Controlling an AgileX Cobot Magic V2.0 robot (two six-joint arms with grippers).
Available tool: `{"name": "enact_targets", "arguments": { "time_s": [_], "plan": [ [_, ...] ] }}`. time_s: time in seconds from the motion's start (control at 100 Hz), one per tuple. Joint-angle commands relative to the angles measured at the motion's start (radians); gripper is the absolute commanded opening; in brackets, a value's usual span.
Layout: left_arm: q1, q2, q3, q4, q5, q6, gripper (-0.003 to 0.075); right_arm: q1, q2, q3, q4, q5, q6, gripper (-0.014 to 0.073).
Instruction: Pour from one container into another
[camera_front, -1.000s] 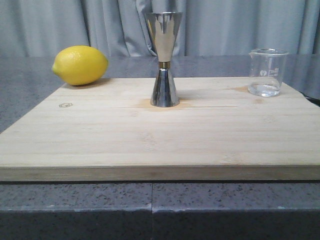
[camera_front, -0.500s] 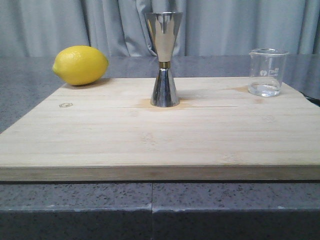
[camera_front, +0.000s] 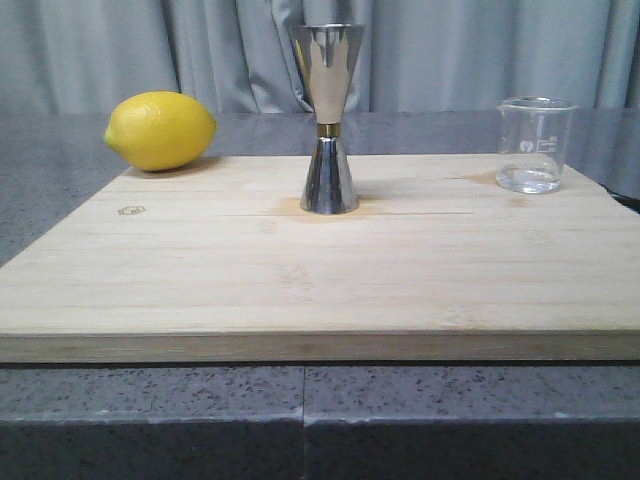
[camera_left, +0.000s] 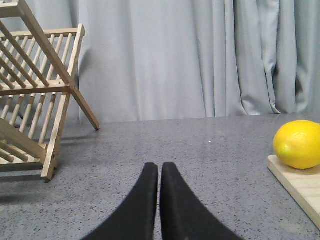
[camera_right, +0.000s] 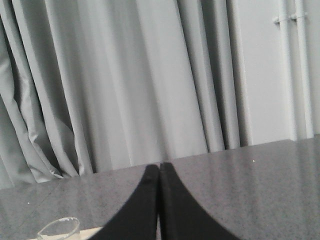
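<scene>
Closed and empty, both sets of jaws hold nothing: the left gripper (camera_left: 160, 170) shows its two black fingers pressed together above bare grey countertop, and the right gripper (camera_right: 159, 172) is pinched shut the same way, facing the curtain. Neither arm appears in the front view.

Just beyond the right gripper, the rim of the glass beaker (camera_right: 58, 227) peeks into its wrist view. Seen from the front, the beaker (camera_front: 535, 144) stands upright at the far right corner of the wooden board (camera_front: 320, 290), a shallow layer of clear liquid in its bottom. The steel jigger (camera_front: 328, 118) stands upright at the board's far middle, well apart from the beaker. A lemon (camera_front: 160, 130) rests at the far left corner, and a wooden dish rack (camera_left: 35, 90) stands off to the left.

Risks from here are a matter of judgement. Shut jaws must open before any grasp; pushed in closed, they would likely shove the beaker off the board's nearby right edge. Smooth glass may slip under a light pinch. The jigger, tall on a narrow foot, looks easy to topple with a nudge, and its small mouth leaves little margin for a stray pour.
</scene>
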Motion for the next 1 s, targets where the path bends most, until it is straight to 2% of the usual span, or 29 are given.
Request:
{"name": "enact_targets", "arguments": {
  "time_s": [0.0,0.28,0.38,0.6,0.99],
  "plan": [
    [-0.008,-0.023,0.029,-0.01,-0.082,-0.011,-0.0019,0.004,-0.022,0.0,0.05,-0.045,-0.062,-0.0071],
    [-0.008,-0.023,0.029,-0.01,-0.082,-0.011,-0.0019,0.1,-0.034,0.097,0.028,-0.043,-0.062,-0.0071],
    [-0.008,-0.023,0.029,-0.01,-0.082,-0.011,-0.0019,0.126,-0.034,0.138,-0.02,-0.083,-0.044,-0.0071],
    [-0.008,-0.021,0.029,-0.01,-0.082,-0.011,-0.0019,0.121,-0.084,0.155,-0.085,-0.056,-0.022,-0.0072],
    [-0.008,-0.021,0.029,-0.01,-0.082,-0.011,-0.0019,0.043,-0.133,0.155,-0.096,-0.025,-0.022,-0.0071]
  ]
}}
